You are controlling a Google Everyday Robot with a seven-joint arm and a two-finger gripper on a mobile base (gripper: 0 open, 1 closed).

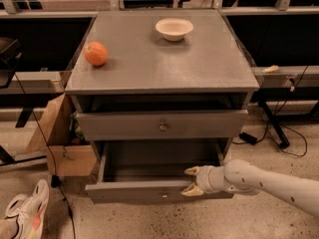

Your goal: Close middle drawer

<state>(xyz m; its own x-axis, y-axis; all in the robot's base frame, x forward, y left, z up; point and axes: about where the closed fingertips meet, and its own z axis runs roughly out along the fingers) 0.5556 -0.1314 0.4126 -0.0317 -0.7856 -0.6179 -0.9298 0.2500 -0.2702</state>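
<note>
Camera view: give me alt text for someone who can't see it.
The middle drawer of a grey cabinet stands pulled open, with the gripper at its front panel, fingers open. An orange and a bowl sit on top.

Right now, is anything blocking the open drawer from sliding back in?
Nothing visible does. The middle drawer looks empty inside, and the gripper sits at the right of its front panel, fingers open.

Smooth white tubular arm (279, 185) swelling to a rounded wrist, gripper (190, 181) (near, right of centre) showing two cream pointed fingers (192, 171).
</note>
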